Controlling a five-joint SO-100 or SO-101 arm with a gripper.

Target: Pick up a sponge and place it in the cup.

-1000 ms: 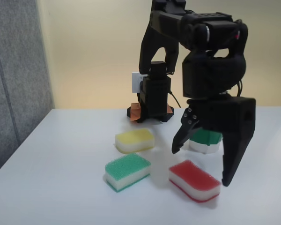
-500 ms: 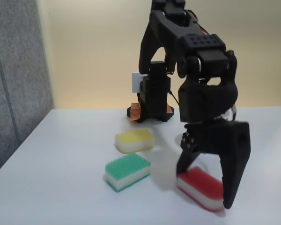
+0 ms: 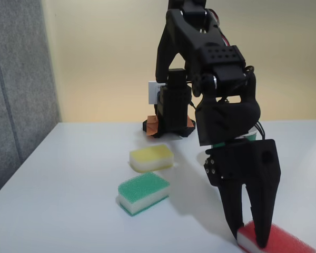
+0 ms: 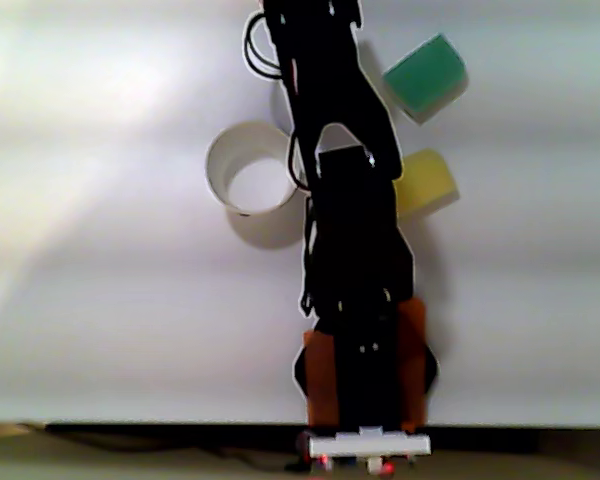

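Fixed view: the hand (image 3: pixel 248 240) points straight down at the near right corner of the table (image 3: pixel 68 179), its two fingers a little apart, with their tips on the left end of the sponge (image 3: pixel 276 241). Whether the tips pinch that end or only press down on it cannot be told, and the sponge runs out of frame at the bottom right. The green sponge (image 3: pixel 143 192) and yellow sponge (image 3: pixel 151 157) lie well apart from the hand, to the left. A sliver of the cup (image 3: pixel 248 137) shows behind the arm. Judged risk: contact at one end only gives a poor hold, so the sponge may pivot, slide toward the table edge, or hang and drop on lifting; soft foam may also squeeze out from between the tips. Other view, from above the base: the cup (image 4: pixel 252 168) stands upright to the left of the arm, its mouth open and empty, with the yellow sponge (image 4: pixel 427 183) and green sponge (image 4: pixel 426 76) to the right. The hand lies beyond the top edge. Judged risk: the cup is light and close beside the arm, so a low swing could knock it over.
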